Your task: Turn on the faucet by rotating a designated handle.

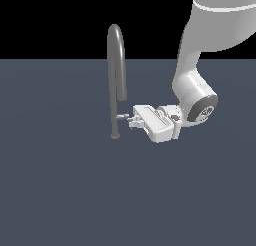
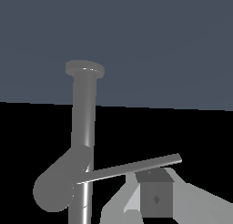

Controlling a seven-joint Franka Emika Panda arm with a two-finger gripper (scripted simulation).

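In the exterior view my arm (image 1: 200, 55) comes down from the upper corner on the exterior view's right, bends at the wrist, and lays my hand nearly level, pointing toward the faucet (image 1: 115, 75). My claw (image 1: 131, 119) sits just beside the faucet's lower stem, at the outer tip of the handle (image 1: 121, 116). The faucet stands upright on the dark grey-blue floor (image 1: 60, 190) on its small round foot, long axis vertical, arching over at the top with the spout end hanging down on the side nearer my hand. The handle is a short thin lever, lying level, jutting from the stem toward my claw. Whether my fingers are closed on it I cannot tell here; they are too small to read.

In the wrist view the faucet (image 2: 84, 123) runs lengthwise through the frame, foot at the far end, the round end of the handle's thick stub facing the camera. The handle (image 2: 132, 167) slants out from the stem, and one finger (image 2: 155, 198) lies right beside its far end. How wide my claw is parted I cannot tell.

No writing is legible anywhere.
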